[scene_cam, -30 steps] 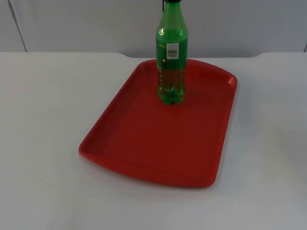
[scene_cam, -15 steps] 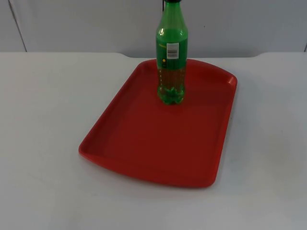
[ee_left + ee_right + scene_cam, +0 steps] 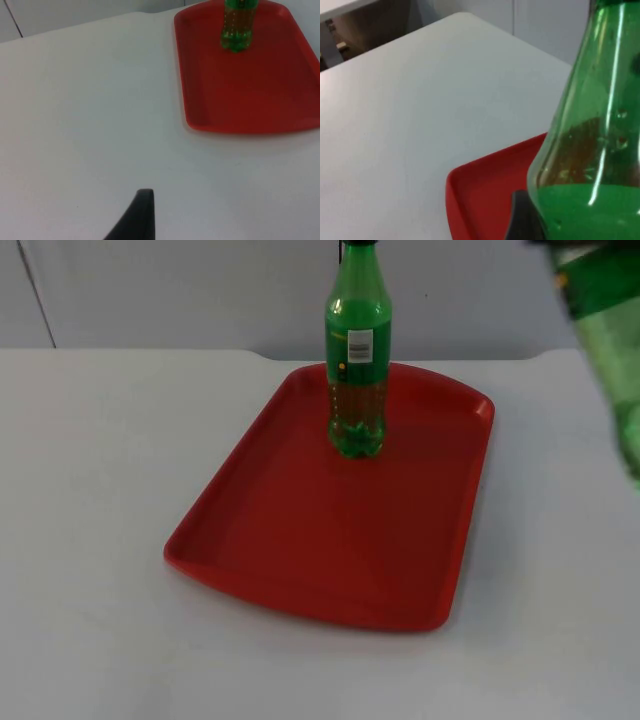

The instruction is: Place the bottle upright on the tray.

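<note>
A green bottle (image 3: pixel 357 350) with a white label stands upright on the far part of the red tray (image 3: pixel 300 540). The left wrist view takes in the same bottle (image 3: pixel 238 27) and tray (image 3: pixel 240 100). A second green bottle (image 3: pixel 605 330) hangs in the air at the table's far right, blurred and tilted. My right gripper (image 3: pixel 522 220) is shut on this second bottle (image 3: pixel 590 150), out to the right of the tray. My left gripper (image 3: pixel 142 220) waits over bare table to the left of the tray.
The white table (image 3: pixel 90 490) runs wide on both sides of the tray and in front of it. The grey partition wall (image 3: pixel 180 290) closes the far edge.
A second green bottle has come into the top view at the upper right, blurred by motion. The bottle on the tray has not moved.
</note>
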Controlling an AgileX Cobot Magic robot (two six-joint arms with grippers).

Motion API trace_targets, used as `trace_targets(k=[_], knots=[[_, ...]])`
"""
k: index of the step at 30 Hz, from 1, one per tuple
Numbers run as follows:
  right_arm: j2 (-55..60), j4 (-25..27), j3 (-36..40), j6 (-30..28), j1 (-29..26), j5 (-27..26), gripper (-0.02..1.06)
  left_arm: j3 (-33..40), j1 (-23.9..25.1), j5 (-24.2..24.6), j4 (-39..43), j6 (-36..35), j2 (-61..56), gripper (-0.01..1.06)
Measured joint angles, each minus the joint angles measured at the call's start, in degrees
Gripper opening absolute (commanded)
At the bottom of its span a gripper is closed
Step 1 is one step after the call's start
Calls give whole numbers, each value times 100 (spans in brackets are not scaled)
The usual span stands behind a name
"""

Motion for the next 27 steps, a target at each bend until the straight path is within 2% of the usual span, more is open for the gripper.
trace_targets(k=[1, 2, 6, 7, 10, 11, 12, 15, 16, 17, 21, 22, 26, 27], knots=[[0, 0, 0, 0, 0, 0, 0, 0, 0, 0, 0, 0, 0, 105], [215, -50, 2, 73, 231, -287, 0, 0, 0, 0, 0, 0, 0, 105], [959, -23, 2, 147, 1084, -1729, 0, 0, 0, 0, 0, 0, 0, 105], [959, -23, 2, 147, 1084, -1729, 0, 0, 0, 0, 0, 0, 0, 105], [1389, 140, 2, 158, 1579, -2965, 0, 0, 0, 0, 0, 0, 0, 105], [1549, 179, 2, 169, 1774, -3610, 0, 0, 0, 0, 0, 0, 0, 105], [1549, 179, 2, 169, 1774, -3610, 0, 0, 0, 0, 0, 0, 0, 105], [1872, 105, 2, 398, 2107, -4630, 0, 0, 0, 0, 0, 0, 0, 105], [1956, -48, 2, 584, 2155, -4858, 0, 0, 0, 0, 0, 0, 0, 105], [1956, -48, 2, 584, 2155, -4858, 0, 0, 0, 0, 0, 0, 0, 105], [2361, -1084, -2, 1861, 2184, -5403, 0, 0, 0, 0, 0, 0, 0, 105], [2361, -1084, -2, 1861, 2184, -5403, 0, 0, 0, 0, 0, 0, 0, 105], [2798, -2254, -2, 2648, 2184, -5825, 0, 0, 0, 0, 0, 0, 0, 105], [2798, -2254, -2, 2648, 2184, -5825, 0, 0, 0, 0, 0, 0, 0, 105]])
